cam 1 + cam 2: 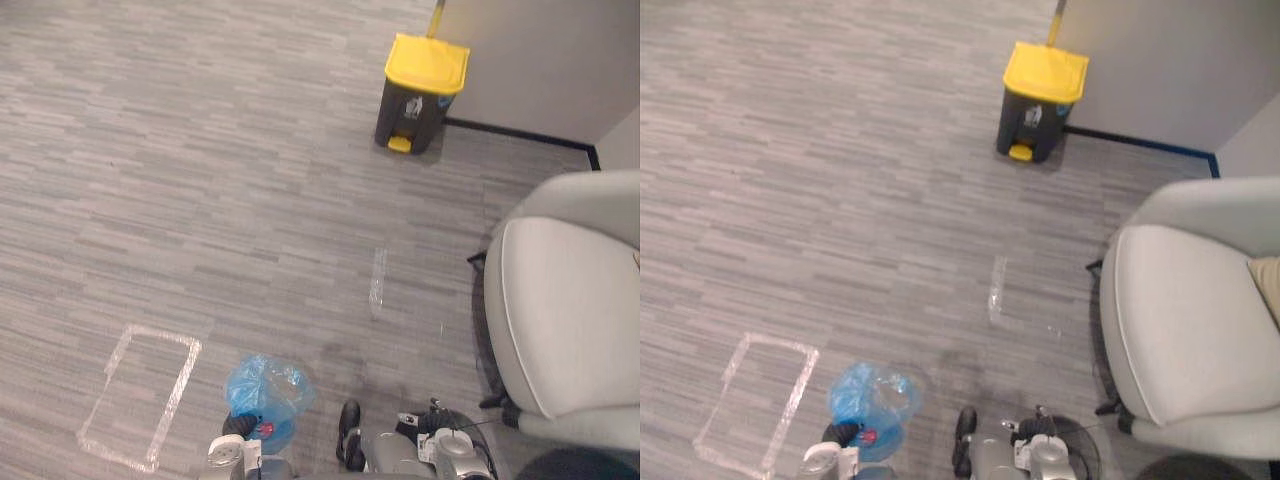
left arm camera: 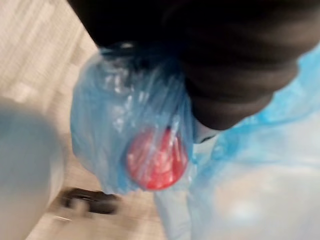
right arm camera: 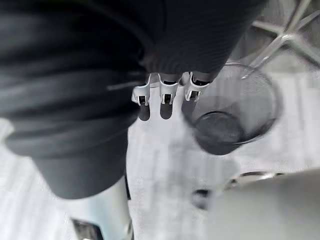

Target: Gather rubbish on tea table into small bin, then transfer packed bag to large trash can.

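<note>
A blue plastic bag (image 1: 268, 392) with something red (image 2: 156, 160) inside hangs just above the carpet at the bottom of the left eye view. My left hand (image 1: 238, 426) is shut on its gathered top; in the left wrist view the dark wrist cover (image 2: 235, 65) sits right over the bag. The large trash can (image 1: 420, 95), dark with a yellow lid and yellow pedal, stands far ahead by the wall, lid closed. My right hand (image 3: 165, 97) hangs at my side, fingers relaxed and holding nothing, above a black wire mesh bin (image 3: 270, 100).
A pale grey armchair (image 1: 570, 310) fills the right side. A taped rectangle (image 1: 140, 395) marks the carpet at lower left, and a short tape strip (image 1: 377, 280) lies mid-floor. A grey wall with dark skirting (image 1: 520, 132) runs behind the trash can.
</note>
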